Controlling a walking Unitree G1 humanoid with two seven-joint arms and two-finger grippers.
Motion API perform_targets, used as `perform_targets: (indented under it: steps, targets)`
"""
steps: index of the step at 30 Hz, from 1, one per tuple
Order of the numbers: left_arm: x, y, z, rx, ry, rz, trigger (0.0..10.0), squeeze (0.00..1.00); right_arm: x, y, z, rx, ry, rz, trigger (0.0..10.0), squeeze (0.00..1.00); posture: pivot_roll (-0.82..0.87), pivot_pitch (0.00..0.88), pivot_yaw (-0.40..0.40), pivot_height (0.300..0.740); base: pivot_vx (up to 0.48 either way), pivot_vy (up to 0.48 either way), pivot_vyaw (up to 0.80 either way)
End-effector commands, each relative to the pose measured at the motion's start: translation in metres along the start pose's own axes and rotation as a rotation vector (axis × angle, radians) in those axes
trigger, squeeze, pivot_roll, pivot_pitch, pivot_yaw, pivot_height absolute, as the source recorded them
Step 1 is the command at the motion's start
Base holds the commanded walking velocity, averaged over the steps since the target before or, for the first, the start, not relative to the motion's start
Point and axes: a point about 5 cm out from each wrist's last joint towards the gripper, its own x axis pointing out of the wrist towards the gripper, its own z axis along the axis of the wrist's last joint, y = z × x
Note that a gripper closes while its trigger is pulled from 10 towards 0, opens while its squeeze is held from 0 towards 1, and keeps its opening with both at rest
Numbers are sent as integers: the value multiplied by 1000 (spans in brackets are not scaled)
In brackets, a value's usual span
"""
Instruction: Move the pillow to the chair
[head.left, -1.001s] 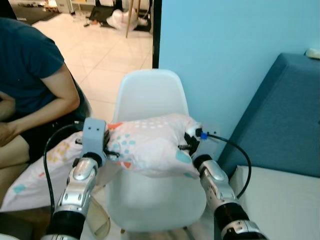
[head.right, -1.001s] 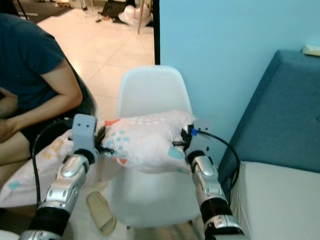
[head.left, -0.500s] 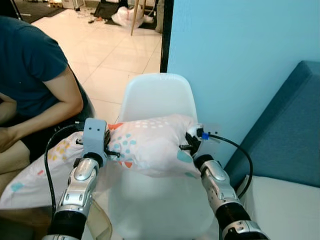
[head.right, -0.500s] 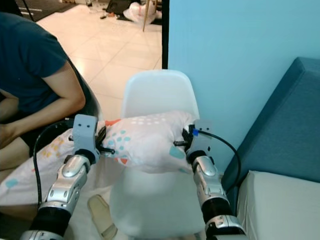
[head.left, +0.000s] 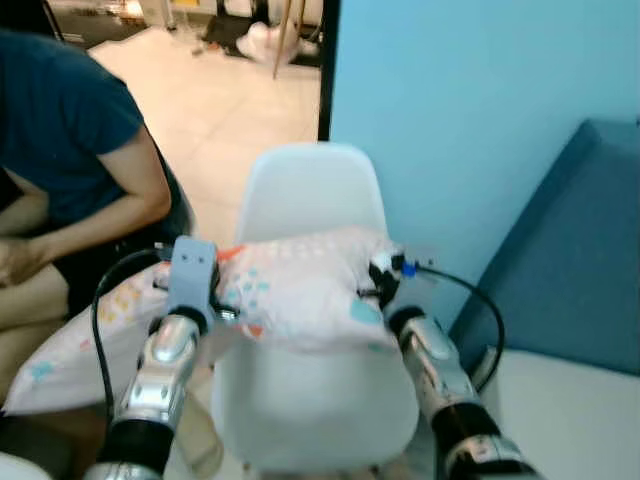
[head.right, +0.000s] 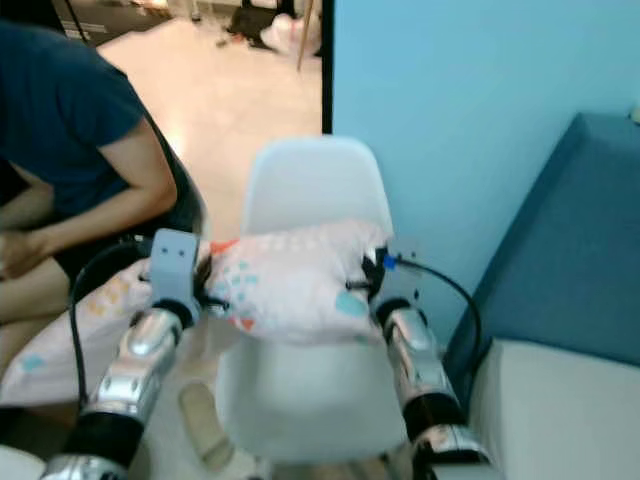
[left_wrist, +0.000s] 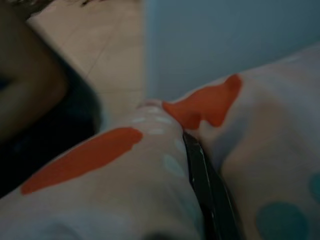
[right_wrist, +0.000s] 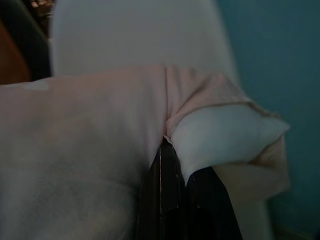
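A pink pillow (head.left: 300, 290) with coloured dots hangs in the air just in front of a white shell chair (head.left: 315, 195), level with its backrest and above the seat. My left gripper (head.left: 222, 305) is shut on the pillow's middle, and its black finger (left_wrist: 207, 187) is pinched into the fabric. At the right end my right gripper (head.left: 372, 290) is shut on the pillow, its fingers (right_wrist: 165, 200) clamped beside the open pillowcase corner (right_wrist: 225, 135).
A person in a dark blue shirt (head.left: 60, 140) sits close on the left, with the left part of the pillow by their knees. The light blue wall (head.left: 450, 120) stands behind the chair. A blue sofa (head.left: 575, 250) is at the right. A slipper (head.right: 205, 435) lies on the floor.
The whole picture has shifted a little and blurred, so the camera moved. Both grippers still hold the pillow in front of the chair as before.
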Motion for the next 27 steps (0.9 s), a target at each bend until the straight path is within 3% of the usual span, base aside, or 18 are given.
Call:
perform_targets:
  steps: [1,4,6,9,14,15,16,17,19,20,21,22,24,27]
  targets:
    - [8,0,15,53,-73,-20,10000,0,8,6,12,-21,-41,27,10000,0,43,91,1,740,0,0,0]
    - [16,1,24,73,-104,-23,10000,0,14,7,21,-42,-57,29,10000,0,45,97,2,740,0,0,0]
    - [31,-2,41,116,-158,-69,10000,0,25,4,41,-81,-93,19,10000,0,42,107,1,740,0,0,0]
    - [40,-2,56,144,-200,-87,10000,0,31,0,54,-97,-121,4,10000,0,42,114,1,740,0,0,0]
    - [47,1,78,165,-293,-47,10000,0,33,-4,65,-108,-160,-22,10000,0,39,119,3,740,0,0,0]
    - [47,0,89,167,-364,-32,10000,0,32,-8,70,-108,-196,-51,10000,0,38,124,6,740,0,0,0]
    - [43,-12,92,169,-430,-47,10000,0,28,-17,69,-93,-232,-108,10000,0,35,127,11,740,0,0,0]
    - [43,-12,92,169,-430,-47,10000,0,28,-17,69,-93,-232,-108,10000,0,35,127,11,740,0,0,0]
    - [38,-35,61,151,-305,-149,10000,0,22,-20,52,-100,-185,-126,10000,0,35,132,14,740,0,0,0]
    - [38,-35,61,151,-305,-149,10000,0,22,-20,52,-100,-185,-126,10000,0,35,132,14,740,0,0,0]
    - [28,-62,22,140,-143,-294,10000,0,15,-21,28,-128,-101,-120,10000,0,29,136,14,740,0,0,0]
    - [28,-62,22,140,-143,-294,10000,0,15,-21,28,-128,-101,-120,10000,0,29,136,14,740,0,0,0]
    - [14,-82,-9,133,-7,-402,10000,0,5,-23,3,-162,-4,-118,10000,0,32,139,14,740,0,0,0]
    - [9,-89,-23,132,61,-421,10000,0,-2,-27,-13,-187,78,-133,10000,0,28,140,14,740,0,0,0]
